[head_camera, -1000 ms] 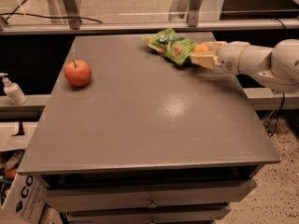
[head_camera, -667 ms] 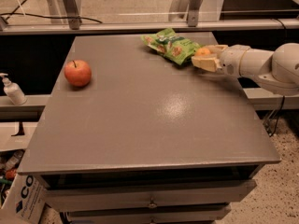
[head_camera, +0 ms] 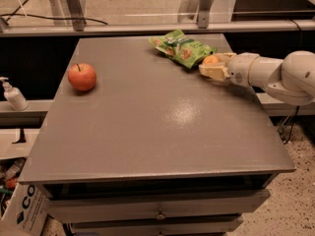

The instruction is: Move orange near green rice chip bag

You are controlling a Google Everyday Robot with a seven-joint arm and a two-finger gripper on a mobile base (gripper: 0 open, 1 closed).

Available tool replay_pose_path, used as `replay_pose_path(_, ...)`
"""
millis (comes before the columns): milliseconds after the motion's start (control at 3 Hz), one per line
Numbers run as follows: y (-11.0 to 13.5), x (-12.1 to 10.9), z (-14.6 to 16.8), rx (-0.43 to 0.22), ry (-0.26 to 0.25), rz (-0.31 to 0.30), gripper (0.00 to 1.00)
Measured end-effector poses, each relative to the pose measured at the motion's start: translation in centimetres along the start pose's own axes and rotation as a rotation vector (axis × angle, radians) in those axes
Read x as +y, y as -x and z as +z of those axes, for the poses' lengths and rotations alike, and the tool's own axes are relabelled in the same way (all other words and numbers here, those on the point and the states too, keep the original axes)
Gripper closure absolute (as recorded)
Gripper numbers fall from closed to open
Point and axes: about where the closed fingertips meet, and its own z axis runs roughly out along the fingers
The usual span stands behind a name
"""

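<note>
The orange [head_camera: 210,60] sits between the fingers of my gripper [head_camera: 214,66], low over the table's far right part. The gripper is opening around it, and the white arm reaches in from the right. The green rice chip bag [head_camera: 181,48] lies flat on the table just left of and behind the orange, with its right end nearly touching the fruit. Part of the orange is hidden by the fingers.
A red apple [head_camera: 81,76] stands on the left side of the grey table [head_camera: 157,132]. A white pump bottle [head_camera: 13,95] stands on a ledge off the table's left edge. Metal frame legs stand behind the table. Drawers are below its front edge.
The gripper with the orange has shifted only slightly beside the bag. The orange shows more clearly now. The bag and apple have not moved.
</note>
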Motion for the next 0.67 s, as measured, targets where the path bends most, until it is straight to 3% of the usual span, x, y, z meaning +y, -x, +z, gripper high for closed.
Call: replay_pose_path(667, -0.67, 0.27, -0.36, 0.005, -0.006, 0.012, 0.36)
